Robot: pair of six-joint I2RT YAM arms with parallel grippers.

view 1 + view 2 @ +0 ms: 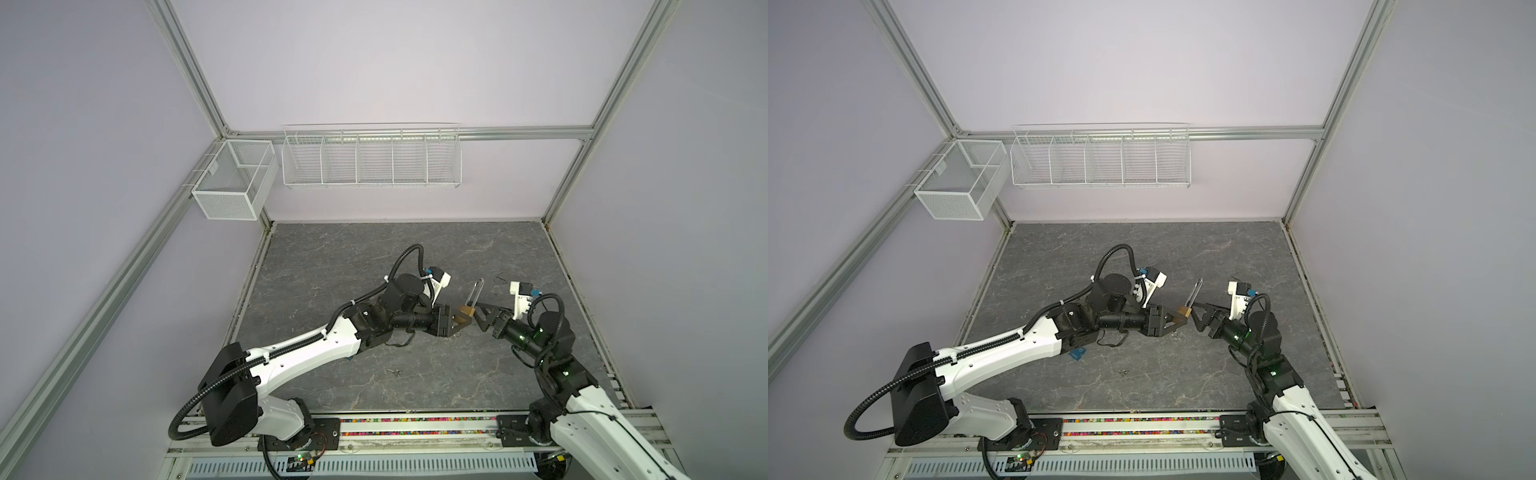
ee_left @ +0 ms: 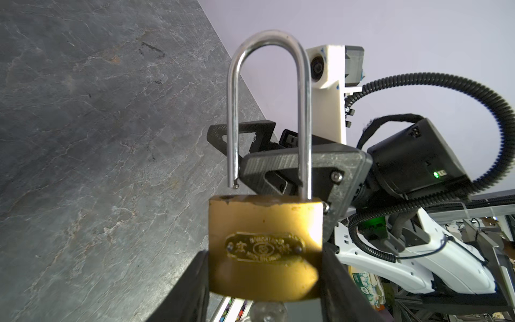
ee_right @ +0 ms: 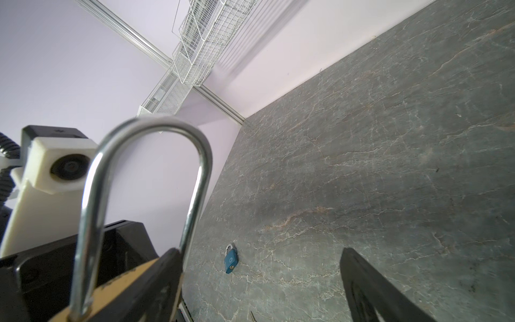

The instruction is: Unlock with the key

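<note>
In both top views my left gripper (image 1: 462,319) was clamped on the lock (image 1: 466,312) by its brass body, above the table (image 1: 374,257); the shackle (image 1: 478,291) rose from the body; my right gripper (image 1: 478,318) stood spread wide just beside the lock; what looked like a key (image 1: 397,372) lay on the table, well apart from both.

From the left wrist, my fingers (image 2: 192,290) pressed the body's two sides; the shackle's short leg stood out of the body; a right finger (image 2: 292,167) crossed behind the long leg.

From the right wrist, one finger (image 3: 156,281) overlapped the body, touching or not I could not tell; the other (image 3: 373,290) was well apart; a blue lock (image 3: 230,260) lay on the table.
</note>
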